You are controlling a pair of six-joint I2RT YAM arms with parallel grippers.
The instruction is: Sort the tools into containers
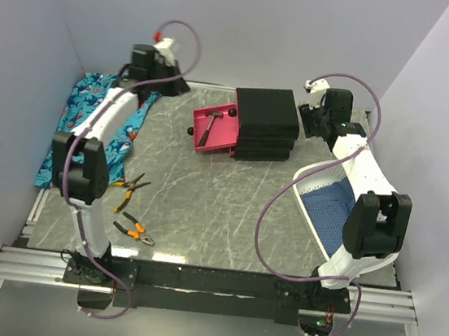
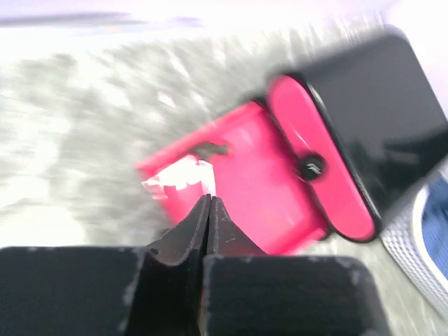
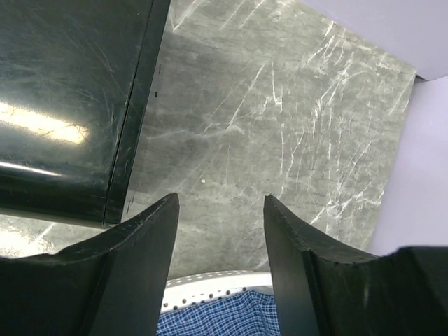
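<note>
Top external view: a hammer (image 1: 209, 128) lies in the pink drawer (image 1: 222, 137). The left gripper (image 2: 208, 204) is pinched closed and empty. The right gripper (image 3: 220, 210) gapes wide.

The overhead view is bright, even and sharp, with soft light that leaves only faint shadows on the grey table (image 1: 227, 209). The left wrist view is smeared with blur throughout and washed out to white along its top edge, with a blown-out patch of glare on the pink drawer (image 2: 266, 189). The right wrist view is crisp, and a bright streak of reflected light lies across the glossy black cabinet (image 3: 63, 105).
</note>
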